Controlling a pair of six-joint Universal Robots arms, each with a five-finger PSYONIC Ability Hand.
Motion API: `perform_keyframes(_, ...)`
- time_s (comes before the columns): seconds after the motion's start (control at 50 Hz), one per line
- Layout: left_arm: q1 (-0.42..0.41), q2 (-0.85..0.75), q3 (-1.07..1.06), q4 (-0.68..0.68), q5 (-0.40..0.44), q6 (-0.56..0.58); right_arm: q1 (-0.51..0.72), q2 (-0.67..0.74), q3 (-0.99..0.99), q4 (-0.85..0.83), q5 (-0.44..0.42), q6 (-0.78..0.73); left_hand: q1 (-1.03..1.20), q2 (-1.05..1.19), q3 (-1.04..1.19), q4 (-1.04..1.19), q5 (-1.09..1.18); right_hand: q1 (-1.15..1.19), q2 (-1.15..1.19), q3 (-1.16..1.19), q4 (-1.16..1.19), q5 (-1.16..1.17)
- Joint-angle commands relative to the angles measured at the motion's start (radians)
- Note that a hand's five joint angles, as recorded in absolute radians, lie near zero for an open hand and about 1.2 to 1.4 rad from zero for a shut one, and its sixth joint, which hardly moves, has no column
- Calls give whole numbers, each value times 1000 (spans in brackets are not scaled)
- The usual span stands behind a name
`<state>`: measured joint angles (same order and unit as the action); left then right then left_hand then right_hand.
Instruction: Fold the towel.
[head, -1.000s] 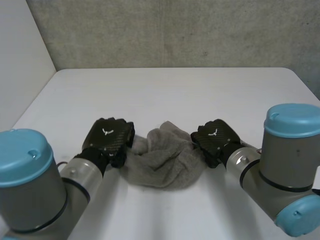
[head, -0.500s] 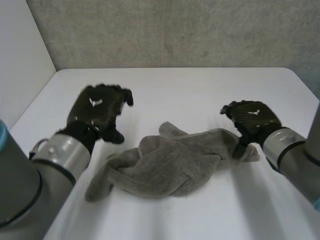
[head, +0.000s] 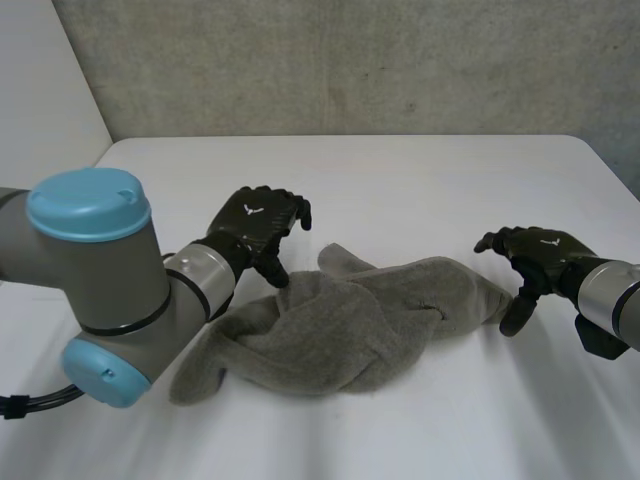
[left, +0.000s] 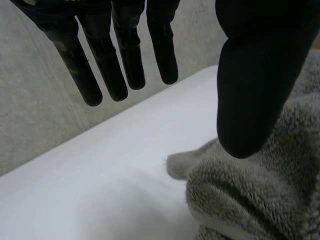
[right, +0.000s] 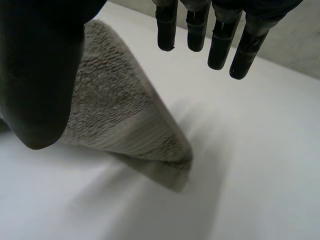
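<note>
On tabletop (head: 400, 180): towel (head: 340, 325) crumpled, no fold made; left hand (head: 258, 222) and right hand (head: 540, 250) spread, gripping nothing; whole fold remains.

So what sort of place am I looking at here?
Probably a robot test lab, not a home: a plain white table against a rough grey concrete wall, and one crumpled grey terry towel lying between the open black left hand and open black right hand.

Fuzzy grey terry-cloth towel (head: 350, 325) on a smooth matt white table (head: 400, 190).
</note>
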<state>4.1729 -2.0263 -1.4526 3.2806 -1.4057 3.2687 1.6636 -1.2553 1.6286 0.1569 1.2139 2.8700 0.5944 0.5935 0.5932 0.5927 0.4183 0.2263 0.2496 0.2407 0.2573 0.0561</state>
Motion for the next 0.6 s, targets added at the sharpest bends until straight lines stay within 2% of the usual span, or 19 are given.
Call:
perform_keyframes(0.02, 1, -66, 47, -49, 2, 2, -13, 94, -81, 79, -92, 15, 80, 81, 81, 82, 82, -52, -75, -66, -83, -56)
perform_keyframes(0.22, 1, -132, 75, -84, 71, 0, -7, 221, -228, 130, -108, 72, 74, 75, 75, 76, 76, -52, -75, -66, -83, -56)
perform_keyframes(0.38, 1, -166, 100, -88, 79, 0, 1, 290, -312, 164, -106, 63, 86, 87, 87, 88, 87, -52, -75, -66, -83, -56)
perform_keyframes(0.5, 1, -195, 129, -95, 79, 0, 25, 323, -374, 173, -103, 61, 133, 134, 134, 135, 134, 117, 93, 102, 86, 112)
perform_keyframes(0.58, 1, -221, 146, -116, 85, 0, 44, 336, -394, 176, -103, 60, 224, 225, 225, 225, 225, 188, 164, 173, 157, 183)
perform_keyframes(0.6, 1, -224, 144, -121, 93, 0, 56, 339, -400, 176, -103, 58, 308, 309, 309, 310, 310, 263, 240, 249, 232, 259)
